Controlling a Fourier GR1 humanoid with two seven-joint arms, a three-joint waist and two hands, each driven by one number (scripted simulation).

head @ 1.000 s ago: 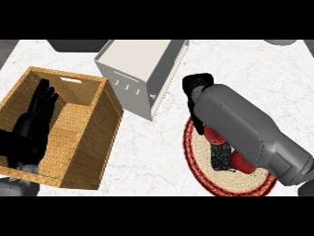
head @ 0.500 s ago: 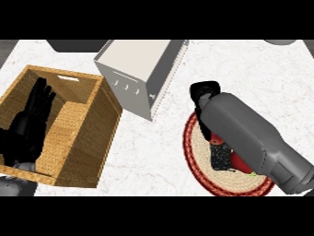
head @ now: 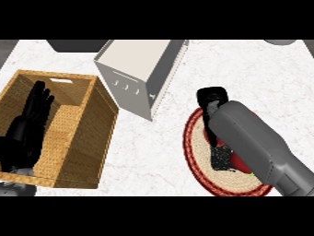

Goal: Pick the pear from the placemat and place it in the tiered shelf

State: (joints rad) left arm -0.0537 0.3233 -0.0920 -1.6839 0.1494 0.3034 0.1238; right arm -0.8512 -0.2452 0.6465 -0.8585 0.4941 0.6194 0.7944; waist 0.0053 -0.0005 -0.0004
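I am looking down at a white, faintly veined marble worktop (head: pixel 152 152). On its right side is lying a round woven placemat (head: pixel 200 156), cream coils ringed by a dark red braided border. My right forearm, a smooth grey cylinder, is crossing over the mat, and the right hand (head: pixel 220 156) is showing only as a black shape beyond the wrist, at the mat's far rim; I cannot tell how its fingers are set. A small green-yellow sliver at the forearm's lower edge may be the pear (head: pixel 252 174), sitting on the mat beside something red, though the arm is hiding nearly all of it. That black hand is poking out past the forearm at the mat's far rim.

Behind the mat, the shelf (head: pixel 142 73) is standing as a pale boxy unit with flat grey walls and an open cream top. To the left, a rectangular wicker basket (head: pixel 84 133) is showing its tight golden weave. My left hand (head: pixel 30 120) is resting over it, black fingers straight and pointing away, holding nothing.
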